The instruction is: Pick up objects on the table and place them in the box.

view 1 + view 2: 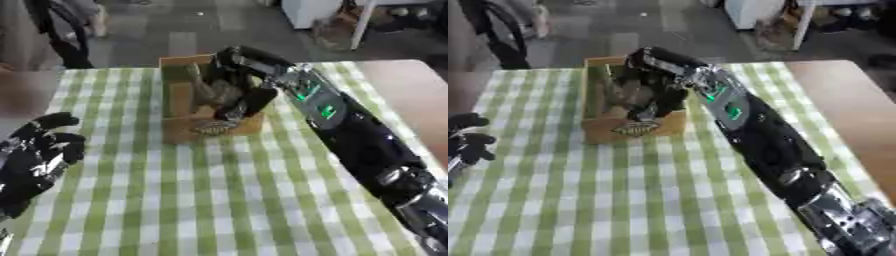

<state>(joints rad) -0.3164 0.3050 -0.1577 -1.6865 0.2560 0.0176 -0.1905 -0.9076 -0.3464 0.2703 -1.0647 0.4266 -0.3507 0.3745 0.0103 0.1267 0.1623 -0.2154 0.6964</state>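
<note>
Checked cloth (219, 200) — right hand (238, 92) inside box (179, 131)

Small brown cardboard box (188, 127), open at the top, standing upright on the far middle of the green-and-white checked cloth. Printed oval mark on the near wall, near its centre. Inner walls green, far rim catching light. Inside, a greyish, dull-coloured object (215, 92), blurred, shape not readable, held in the right hand's fingers. Much of the box's right side hidden behind black fingers.
</note>
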